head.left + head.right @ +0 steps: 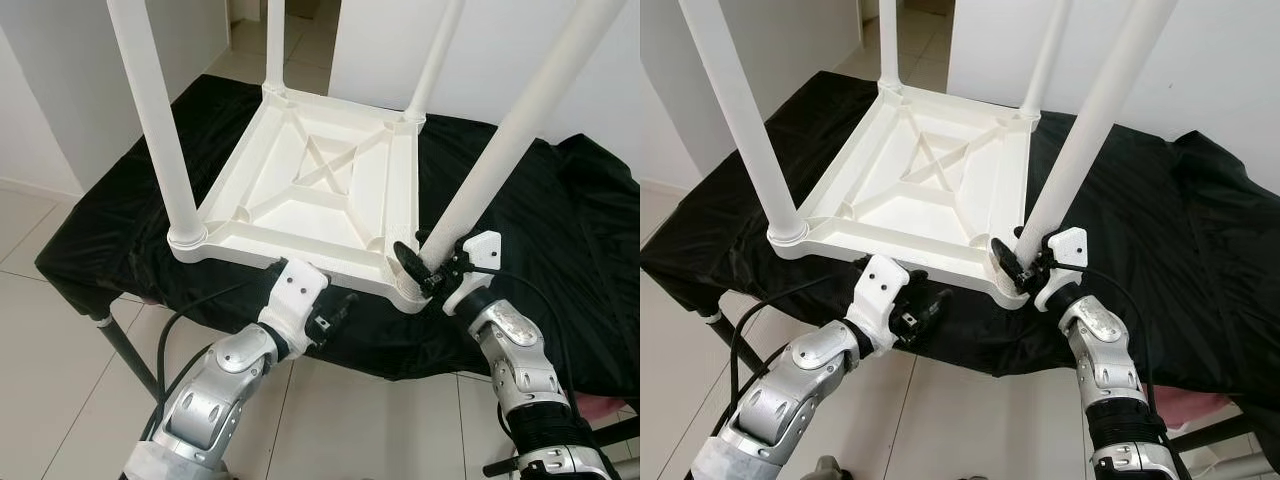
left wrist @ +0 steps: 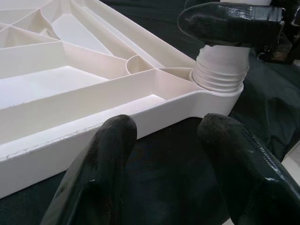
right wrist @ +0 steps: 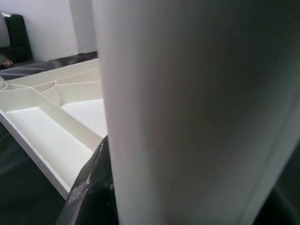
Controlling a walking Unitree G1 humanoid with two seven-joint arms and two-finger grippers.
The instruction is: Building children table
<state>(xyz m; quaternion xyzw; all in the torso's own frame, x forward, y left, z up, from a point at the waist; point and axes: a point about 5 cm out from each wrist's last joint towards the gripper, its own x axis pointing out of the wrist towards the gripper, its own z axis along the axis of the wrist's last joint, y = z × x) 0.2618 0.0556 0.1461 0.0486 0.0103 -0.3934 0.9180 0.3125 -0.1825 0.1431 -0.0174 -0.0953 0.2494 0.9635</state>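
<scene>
The white plastic table (image 1: pixel 300 190) lies upside down on the glossy black cloth (image 1: pixel 540 230), ribbed underside up, round legs standing. The right gripper (image 1: pixel 425 268) clamps the smooth near-right leg (image 1: pixel 500 150) at its threaded base. The left gripper (image 1: pixel 335 312) hangs spread beside the near rim.

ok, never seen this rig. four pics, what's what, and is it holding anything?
It is a humanoid robot with two silver arms, each ending in two black fingers. The two wide pictures come from its head camera, looking down. A white plastic children's table lies upside down on a black cloth, its four legs pointing up. The other two pictures come from cameras on the wrists. The right gripper is clamped on the near right leg, just above its socket; that leg is the big white blur in the right wrist view. The left gripper is open, by the table's near edge, holding nothing.
</scene>
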